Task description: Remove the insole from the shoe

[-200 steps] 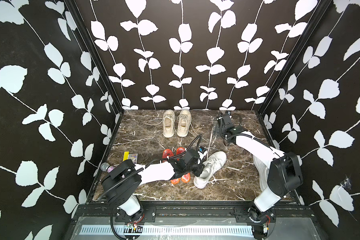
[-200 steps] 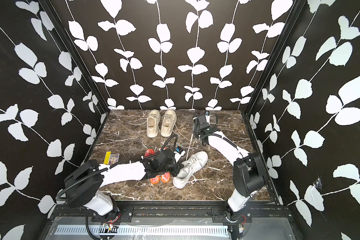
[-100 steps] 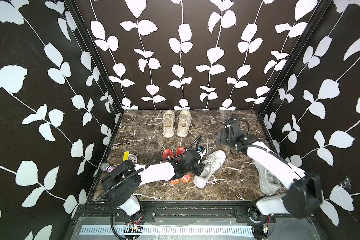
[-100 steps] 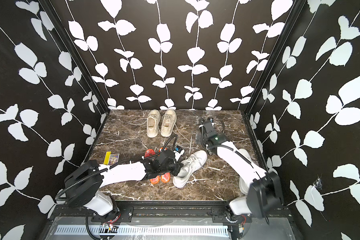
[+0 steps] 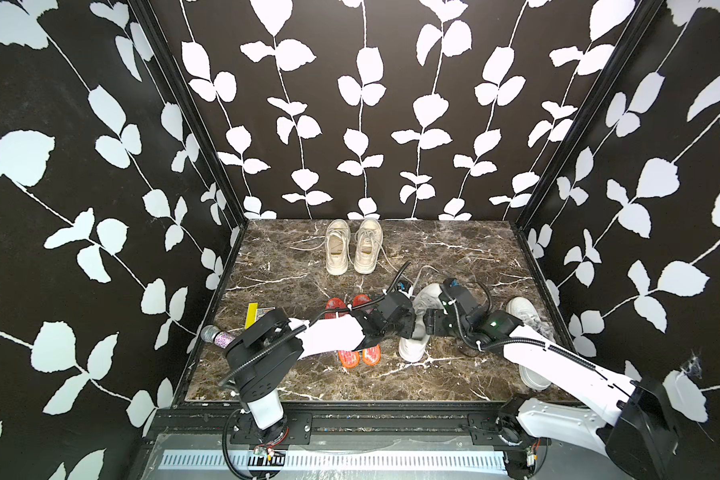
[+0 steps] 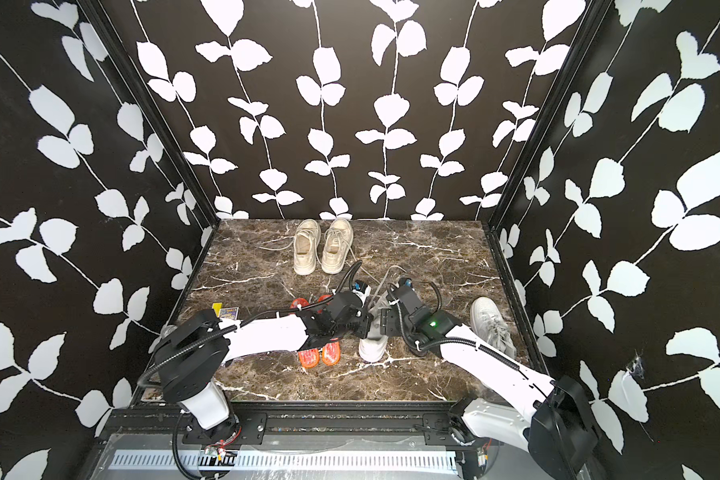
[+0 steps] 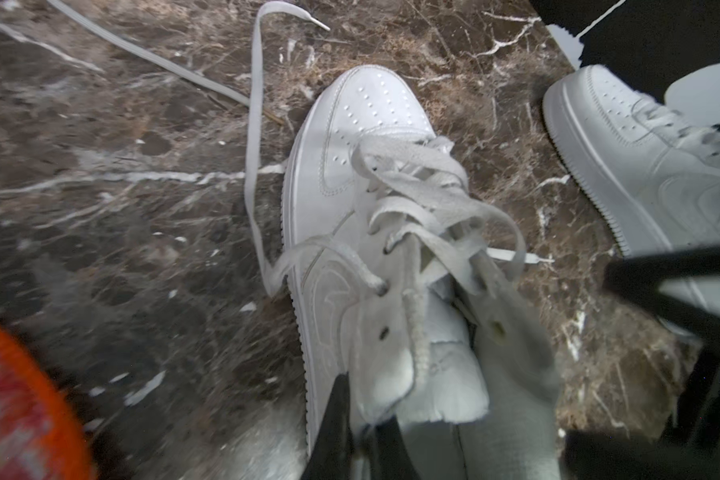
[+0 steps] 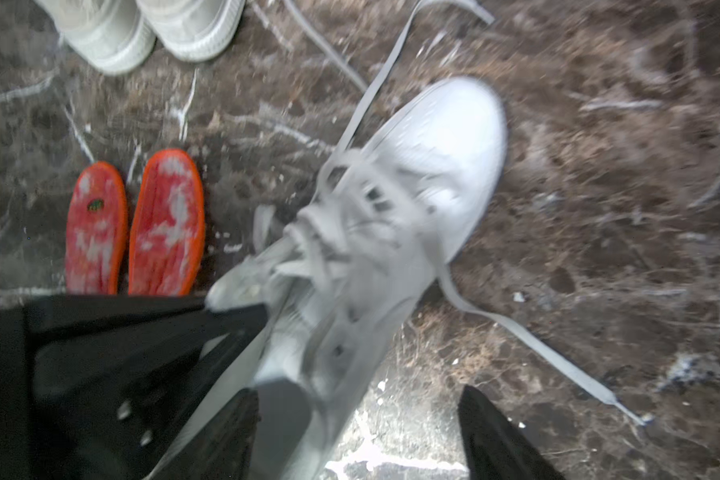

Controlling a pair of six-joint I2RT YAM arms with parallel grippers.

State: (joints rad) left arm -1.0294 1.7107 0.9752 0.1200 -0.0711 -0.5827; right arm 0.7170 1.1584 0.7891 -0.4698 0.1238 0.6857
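The white shoe lies mid-table with its laces loose and its toe pointing to the back. My left gripper is shut on the shoe's side wall at the collar. From the other side my right gripper stands open at the heel of the shoe. One finger is at the opening and the other is over bare marble. The insole cannot be made out inside the grey opening.
Two orange insoles lie under my left arm. A second white sneaker sits at the right edge. A beige pair stands at the back. A yellow card and a glittery microphone lie at the left.
My right arm has swung from the back of the table down to the shoe's heel, and its jaws have narrowed somewhat. The left gripper has kept its hold on the shoe.
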